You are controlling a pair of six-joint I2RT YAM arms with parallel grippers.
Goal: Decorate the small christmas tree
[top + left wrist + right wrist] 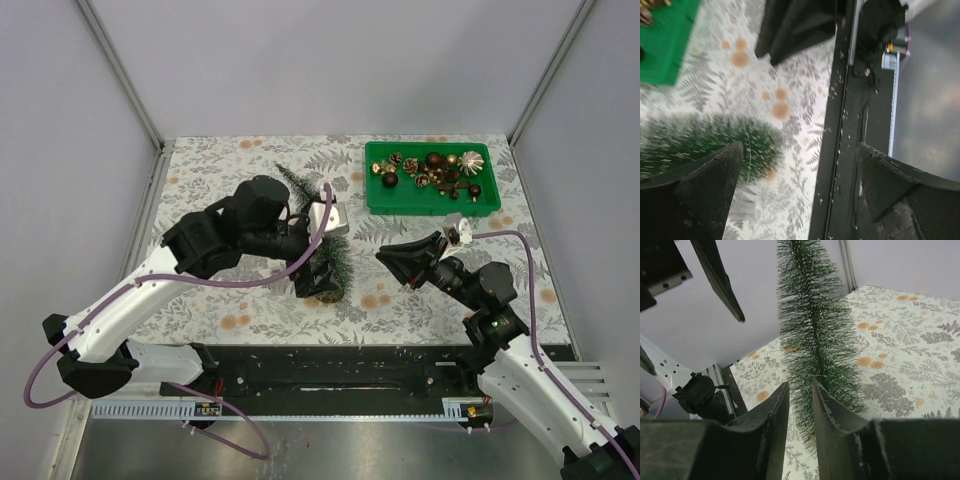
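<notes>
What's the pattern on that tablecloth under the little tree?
The tablecloth is pale, with grey fern leaves and orange blossoms; clearest in the right wrist view.

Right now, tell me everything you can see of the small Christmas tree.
The small christmas tree is a slim cone of dark green bristles with frosty tips. It is on the leaf-patterned tablecloth, left of the green tray, tip toward the far left. The left claw, wide open, covers part of its lower end in the top view, so the base is only partly visible. No ornaments show on it.
</notes>
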